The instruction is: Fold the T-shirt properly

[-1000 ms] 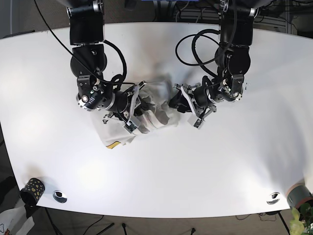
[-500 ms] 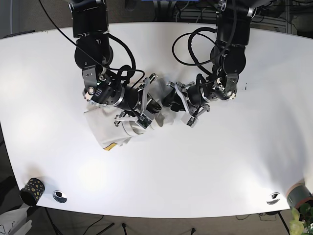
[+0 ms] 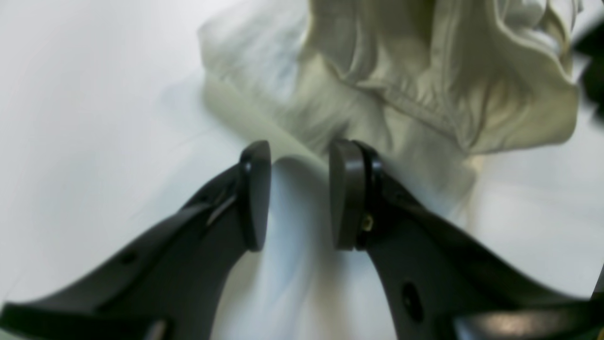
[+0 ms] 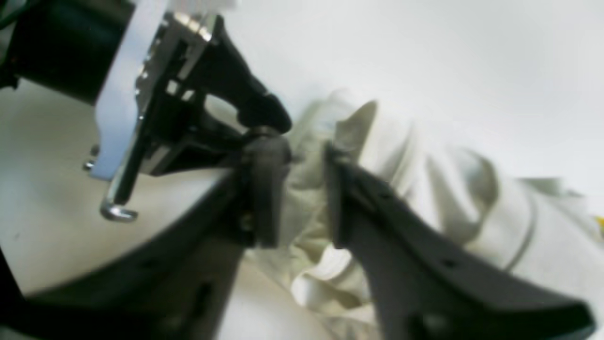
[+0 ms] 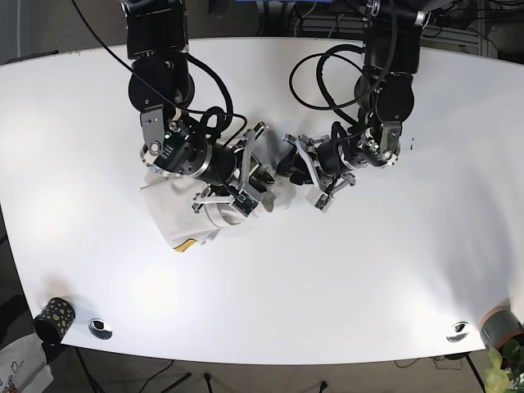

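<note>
R gripper at left of base view: jaws nearly shut, empty, above bunched cloth of T-shirt, crumpled mid-surface, lying toward lower left. L gripper just right of bundle, jaws parted, empty, cloth edge directly ahead; R arm nearer.

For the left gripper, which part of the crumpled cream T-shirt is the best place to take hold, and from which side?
Probably the low flattened edge of the crumpled cream T-shirt lying just beyond the left gripper, approached along the white table from the open side. In the left wrist view that edge lies thin against the surface, unlike the bunched folds above. The jaws stand apart, nothing between them.
</note>
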